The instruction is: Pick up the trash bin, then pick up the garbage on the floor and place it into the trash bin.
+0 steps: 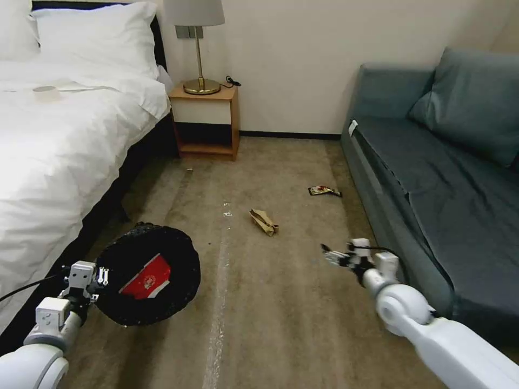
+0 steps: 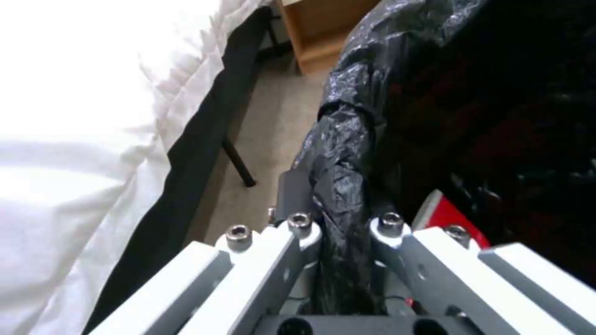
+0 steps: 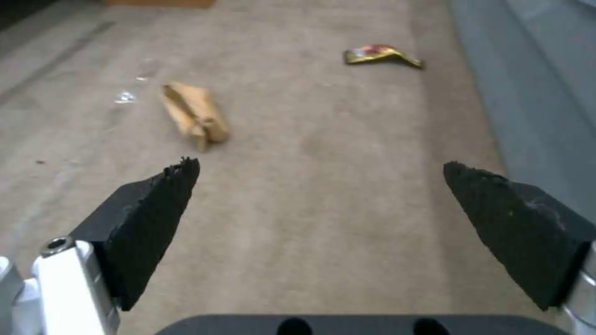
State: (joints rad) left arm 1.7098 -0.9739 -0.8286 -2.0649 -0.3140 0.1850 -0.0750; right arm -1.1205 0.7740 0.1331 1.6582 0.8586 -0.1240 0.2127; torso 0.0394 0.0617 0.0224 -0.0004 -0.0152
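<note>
Beige carpet [image 1: 270,302] runs between a white bed [image 1: 59,140] on the robot's left and a grey-blue sofa [image 1: 448,183] on its right, with a wooden nightstand [image 1: 208,121] and a brass lamp [image 1: 199,48] against the far wall.

Low on the left, the left gripper [image 1: 100,276] holds the trash bin [image 1: 148,281] by its rim, off the carpet and tilted so its mouth faces the camera. In the left wrist view the fingers [image 2: 295,190] are clamped on the bag-covered rim [image 2: 348,153], one outside and the other hidden inside the black liner. A red-and-white packet [image 1: 147,278] lies inside the bin.

On the right, the right gripper [image 1: 336,255] hangs above bare carpet beside the sofa front, its black fingers [image 3: 149,218] spread wide apart with nothing between them. A crumpled brown paper bag [image 1: 264,221] lies on the carpet ahead of it and toward the middle of the floor. A dark snack wrapper [image 1: 324,190] lies farther off, near the sofa base. A small clear scrap [image 1: 227,212] rests on the carpet just left of the paper bag.
</note>
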